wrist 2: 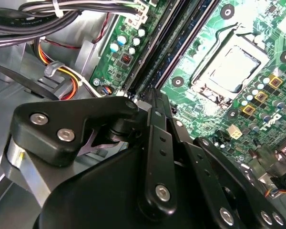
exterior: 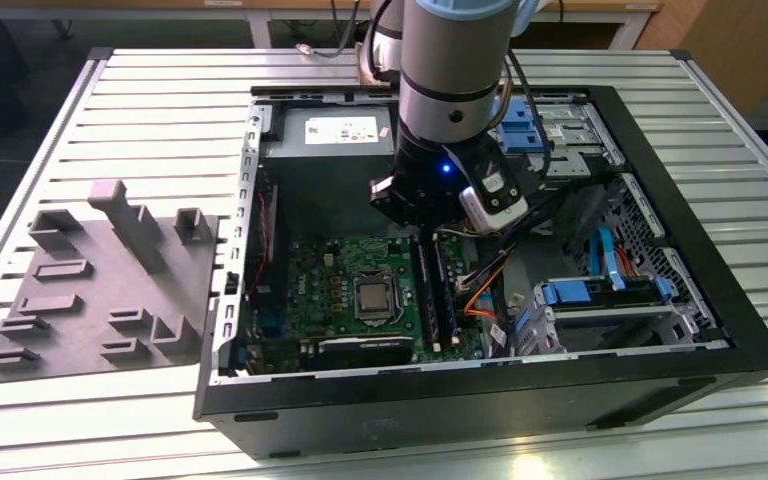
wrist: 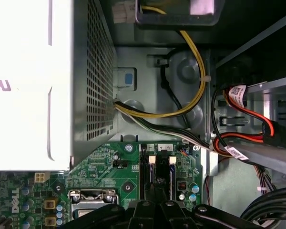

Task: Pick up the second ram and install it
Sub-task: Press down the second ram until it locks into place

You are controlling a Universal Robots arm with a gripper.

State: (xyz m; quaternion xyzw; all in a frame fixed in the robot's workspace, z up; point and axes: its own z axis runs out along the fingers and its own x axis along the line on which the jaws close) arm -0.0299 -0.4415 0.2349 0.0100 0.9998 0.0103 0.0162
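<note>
My gripper [exterior: 427,232] is down inside the open computer case [exterior: 704,340], over the long black memory slots [exterior: 435,292] of the green motherboard [exterior: 344,290]. In both wrist views its black fingers [wrist 2: 155,102] are pressed together at the far end of one slot. The second ram [wrist 2: 168,51] shows as a thin dark edge running from the fingertips along that slot. In the first wrist view the ram [wrist: 149,172] lies between the white latches, beside the neighbouring slot [wrist: 171,174]. How deep it sits I cannot tell.
The CPU socket [wrist 2: 231,69] lies beside the slots. The silver power supply [wrist: 43,81] and its yellow and black cables [wrist: 190,102] sit beyond the slots' far end. Blue drive bays [exterior: 598,295] stand at the exterior view's right. A grey fixture plate [exterior: 104,290] lies left of the case.
</note>
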